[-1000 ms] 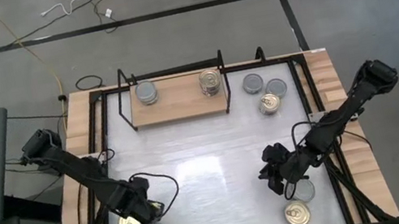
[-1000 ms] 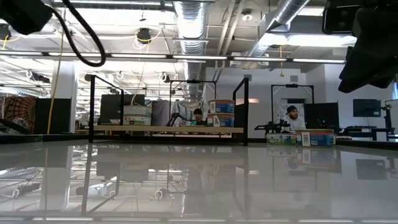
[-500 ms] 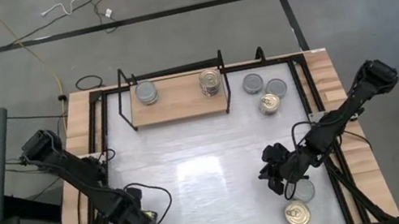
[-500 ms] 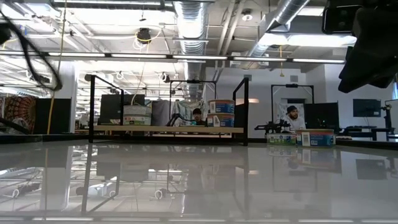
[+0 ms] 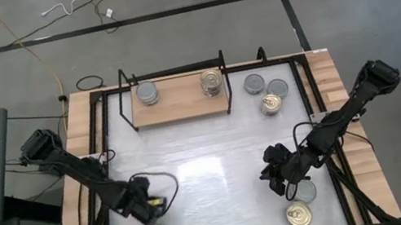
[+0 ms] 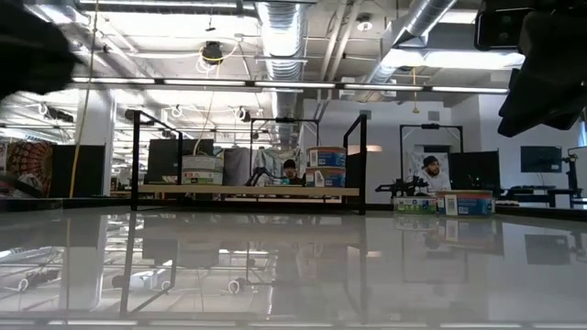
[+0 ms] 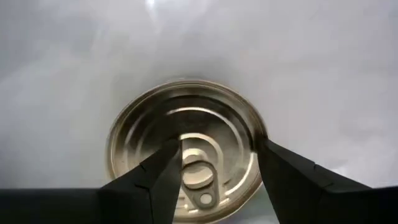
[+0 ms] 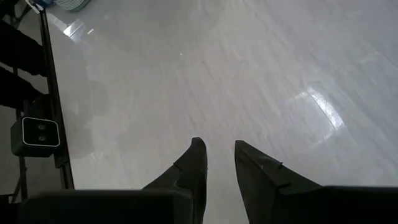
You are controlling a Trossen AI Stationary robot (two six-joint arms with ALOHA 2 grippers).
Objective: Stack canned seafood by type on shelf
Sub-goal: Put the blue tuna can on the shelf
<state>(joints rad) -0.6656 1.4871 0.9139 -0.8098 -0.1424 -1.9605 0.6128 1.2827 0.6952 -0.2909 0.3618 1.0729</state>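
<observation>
While our left gripper [image 7: 214, 165] is clamping 1 gold-top can [image 7: 186, 149] over the near-left table [image 5: 208, 152], our right gripper [image 8: 217, 163] is waiting near-right, fingers slightly apart, holding nothing. We are seeing 2 stacks of cans on the shelf [image 5: 179, 106].

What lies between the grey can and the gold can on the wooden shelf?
Only bare wood. In the high view the grey can and the gold can stand apart on the shelf, with nothing between them.
</observation>
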